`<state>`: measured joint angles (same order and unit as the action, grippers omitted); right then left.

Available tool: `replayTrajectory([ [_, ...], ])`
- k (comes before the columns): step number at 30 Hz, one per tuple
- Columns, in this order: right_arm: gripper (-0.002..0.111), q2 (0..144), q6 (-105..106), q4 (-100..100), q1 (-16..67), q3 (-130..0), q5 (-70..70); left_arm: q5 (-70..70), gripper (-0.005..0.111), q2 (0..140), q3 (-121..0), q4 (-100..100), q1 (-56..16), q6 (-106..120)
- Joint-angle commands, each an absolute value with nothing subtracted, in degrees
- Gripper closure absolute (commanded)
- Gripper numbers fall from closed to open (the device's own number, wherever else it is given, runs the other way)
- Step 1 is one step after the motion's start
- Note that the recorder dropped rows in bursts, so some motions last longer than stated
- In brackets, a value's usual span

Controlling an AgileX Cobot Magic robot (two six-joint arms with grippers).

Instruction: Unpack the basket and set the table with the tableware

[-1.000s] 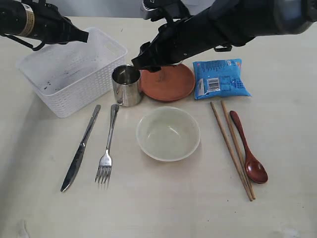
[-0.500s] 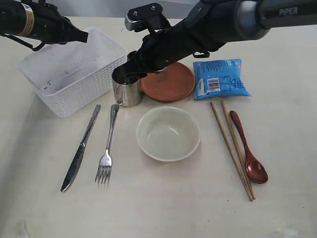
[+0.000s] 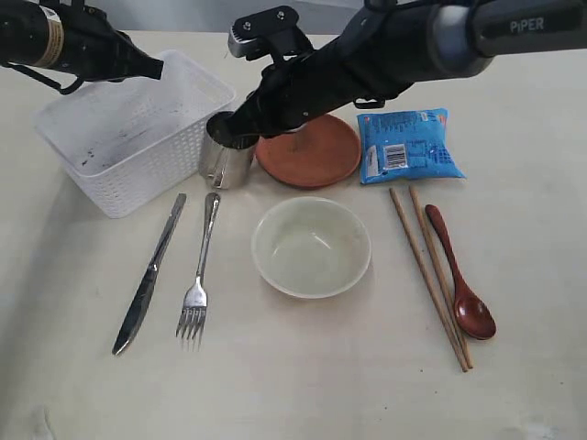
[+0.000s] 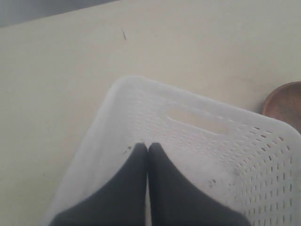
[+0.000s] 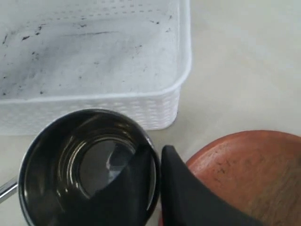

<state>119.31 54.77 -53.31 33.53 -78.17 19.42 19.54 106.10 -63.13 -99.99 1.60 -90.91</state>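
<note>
Basket (image 3: 138,179) sits near the bench's (image 3: 303,385) back left corner as the outside camera sees it, its floor showing only dark specks. Just off its front right corner the steel cup (image 3: 223,163) is tipped off upright, close beside the brown saucer (image 3: 312,151). The right fingers (image 5: 181,188) are pinched on the cup's wall, one inside and one outside on the saucer side. The left fingers (image 4: 127,188) hang over the basket, pressed flat together, gripping nothing. Mid-bench is the cream bowl (image 3: 312,247), nothing in it. Knife (image 3: 149,275) and fork (image 3: 200,266) lie left of it, chopsticks (image 3: 429,275) and reddish spoon (image 3: 452,266) right. A blue snack packet (image 3: 406,145) lies beside the saucer.
</note>
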Motion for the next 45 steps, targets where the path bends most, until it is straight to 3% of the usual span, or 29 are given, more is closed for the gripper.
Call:
replayTrajectory([
  [1, 0.109, 119.2, 54.7, -53.9, 33.4, -78.6, 15.1, 18.9, 0.106, 106.0, -63.5, -99.9, 1.4, -89.9],
  [14, 0.109, 119.2, 57.6, -53.9, 36.2, -78.9, 6.8, 14.6, 0.106, 105.9, -65.0, -99.9, 1.4, -89.2],
  [25, 0.109, 125.9, 56.7, -53.7, 36.8, -90.4, 15.4, 14.9, 0.106, 105.1, -65.4, -99.9, 1.4, -89.2],
  [34, 0.109, 125.9, 51.1, -43.4, 36.7, -90.5, 21.3, 14.8, 0.106, 102.6, -65.4, -99.9, 1.4, -89.5],
  [45, 0.108, 125.9, 45.8, -36.2, 36.7, -90.5, 18.6, 14.8, 0.106, 102.7, -65.4, -99.9, 1.4, -89.9],
])
